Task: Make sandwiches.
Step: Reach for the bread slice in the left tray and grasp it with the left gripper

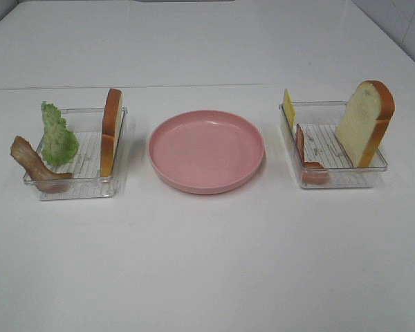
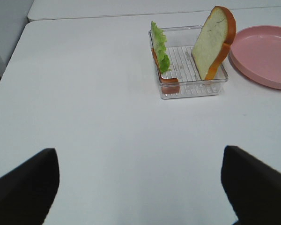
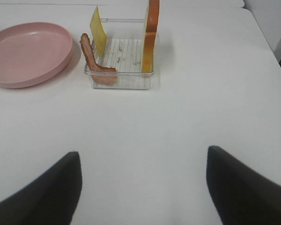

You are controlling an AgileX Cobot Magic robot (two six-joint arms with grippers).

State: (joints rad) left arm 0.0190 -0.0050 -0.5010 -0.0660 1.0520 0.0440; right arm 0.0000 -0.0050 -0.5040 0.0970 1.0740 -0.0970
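Observation:
No sandwich is assembled. The left clear tray (image 1: 76, 188) holds a green lettuce leaf (image 1: 57, 135), a meat strip (image 1: 33, 162) hanging over its corner and a bread slice (image 1: 111, 131) on edge. The right clear tray (image 1: 339, 181) holds a yellow cheese square (image 1: 288, 109), a meat strip (image 1: 306, 155) and a leaning bread slice (image 1: 364, 123). My left gripper (image 2: 140, 187) is open and empty, well short of its tray (image 2: 192, 90), bread (image 2: 213, 42) and lettuce (image 2: 160, 47). My right gripper (image 3: 143, 187) is open and empty, short of its tray (image 3: 122, 83), cheese (image 3: 98, 33), meat (image 3: 91, 56) and bread (image 3: 151, 35).
A round pink plate (image 1: 206, 150) lies empty between the two trays; it also shows in the left wrist view (image 2: 267, 56) and the right wrist view (image 3: 28, 54). All stands on a white table. Neither arm shows in the exterior view.

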